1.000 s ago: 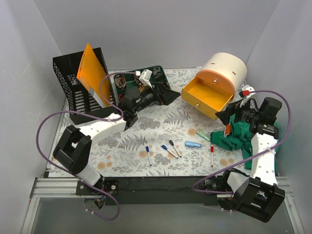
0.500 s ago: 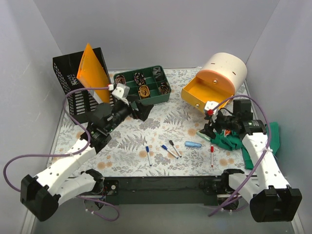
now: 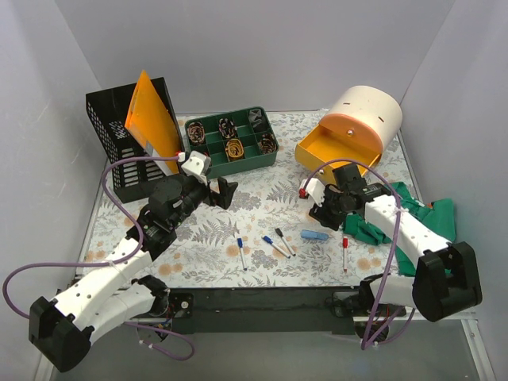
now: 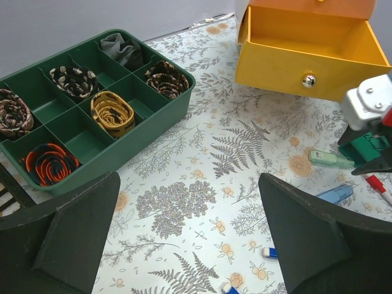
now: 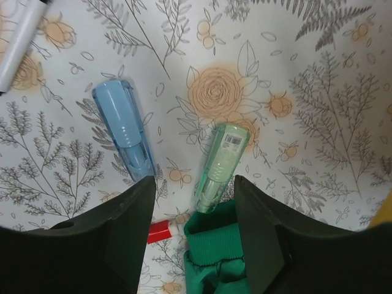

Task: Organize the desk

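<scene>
The desk [image 3: 270, 198] has a pale covering with ferns and orange flowers. On it lie several pens [image 3: 275, 246], a blue tube [image 3: 314, 235], a red-capped pen [image 3: 345, 254] and a green cloth [image 3: 417, 218]. My right gripper [image 3: 317, 211] is open low over the desk; in the right wrist view [image 5: 195, 187] its jaws straddle the end of a pale green tube [image 5: 219, 159] and the cloth's ribbed edge [image 5: 217, 245]. The blue tube [image 5: 125, 131] lies just left. My left gripper [image 3: 225, 193] is open and empty above bare desk [image 4: 202, 159], in front of the green compartment tray [image 4: 147, 131].
A yellow drawer [image 3: 337, 155] stands open under a white cylinder at the back right. The green tray [image 3: 208, 165] holds rolled items. A black mesh basket [image 3: 119, 151] with an orange folder [image 3: 151, 119] stands at the back left. A black bar [image 3: 262, 298] runs along the near edge.
My left gripper has pulled back from over the green tray to the desk in front of it. My right gripper has moved left off the green cloth, down to the tubes.
</scene>
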